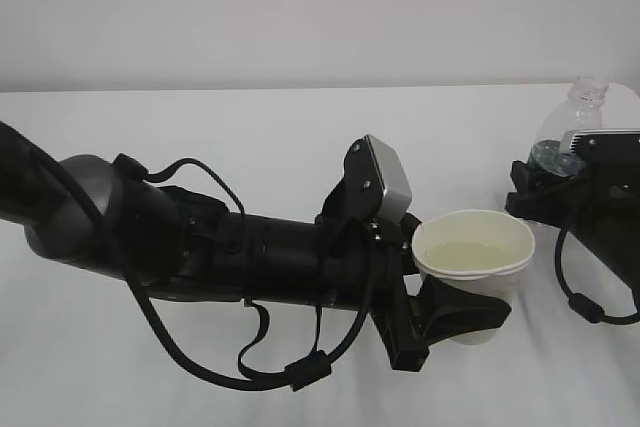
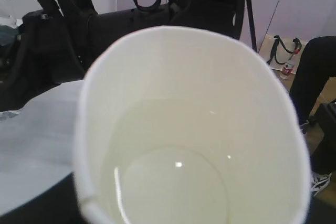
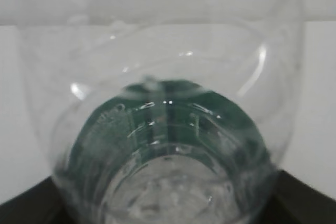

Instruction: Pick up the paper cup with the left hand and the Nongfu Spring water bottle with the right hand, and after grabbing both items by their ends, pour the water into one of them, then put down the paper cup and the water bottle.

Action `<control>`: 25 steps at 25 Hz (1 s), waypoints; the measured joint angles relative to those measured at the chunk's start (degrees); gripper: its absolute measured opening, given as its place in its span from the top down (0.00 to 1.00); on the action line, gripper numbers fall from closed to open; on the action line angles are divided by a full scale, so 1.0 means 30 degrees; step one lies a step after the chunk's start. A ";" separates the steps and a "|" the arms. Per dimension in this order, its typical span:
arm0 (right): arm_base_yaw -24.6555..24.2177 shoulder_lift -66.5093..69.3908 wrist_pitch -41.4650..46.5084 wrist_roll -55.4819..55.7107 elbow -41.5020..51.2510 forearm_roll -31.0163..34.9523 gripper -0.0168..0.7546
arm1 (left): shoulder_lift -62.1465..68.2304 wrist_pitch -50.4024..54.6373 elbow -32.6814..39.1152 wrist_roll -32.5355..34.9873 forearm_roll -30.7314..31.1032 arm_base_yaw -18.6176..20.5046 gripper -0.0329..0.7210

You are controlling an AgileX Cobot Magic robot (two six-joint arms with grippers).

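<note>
Exterior view: paper cup (image 1: 473, 259) upright, water (image 1: 470, 255) inside; pouring judged done.
Left hand (image 1: 455, 315): forearm lies low and level, fingers clasping the cup's base.
Nongfu Spring water bottle (image 1: 575, 122): upright at the far right.
Right hand (image 1: 560, 187): at the bottle's base; grip unclear.

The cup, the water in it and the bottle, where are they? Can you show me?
paper cup (image 1: 520, 247): exterior view, on its white rim.
water (image 2: 173, 187): left wrist view, on the liquid pooled at the bottom.
water bottle (image 1: 585, 97): exterior view, on its clear neck.
</note>
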 joint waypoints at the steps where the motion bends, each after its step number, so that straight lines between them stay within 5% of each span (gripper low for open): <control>1: 0.0000 0.0000 0.0000 0.0000 0.0000 0.0000 0.32 | 0.0000 0.0000 0.0000 0.0000 0.0000 0.0000 0.39; 25: 0.0000 0.0000 -0.0277 0.0000 0.0010 -0.0527 0.18 | 0.0000 0.0000 0.0000 -0.0032 0.0000 0.0000 0.39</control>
